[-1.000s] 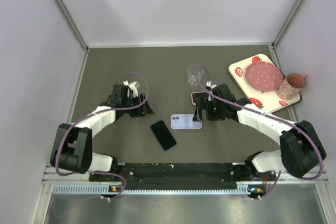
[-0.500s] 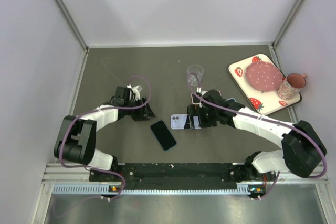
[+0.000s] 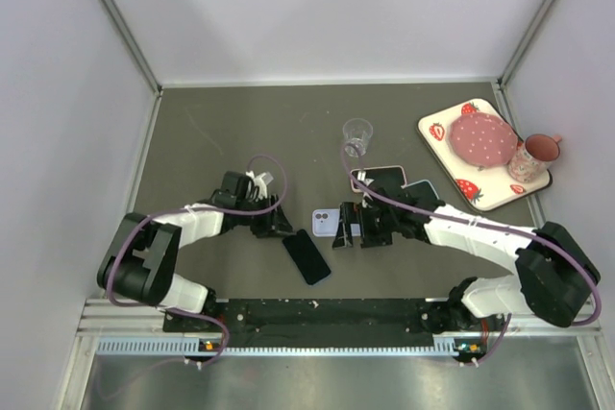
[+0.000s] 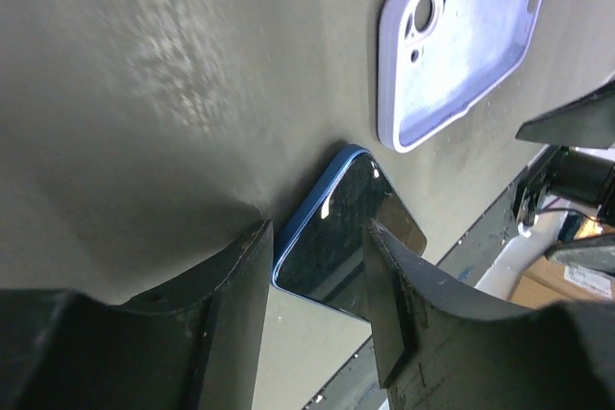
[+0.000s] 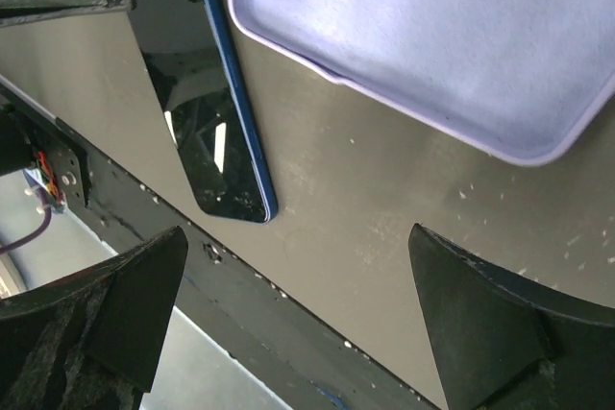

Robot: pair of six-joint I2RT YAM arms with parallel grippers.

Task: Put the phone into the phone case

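Blue-edged phone flat on table, just beside lilac phone case. Left gripper jaws apart astride its end; right gripper wide open over case. Pinch edges squarely, lift level.

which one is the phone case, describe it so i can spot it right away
Look at the dark table, near its front middle. The phone case lies flat just beyond the black-screened phone. Unlike the phone, it is a pale lilac empty shell, open side up, with a camera cutout at one corner.
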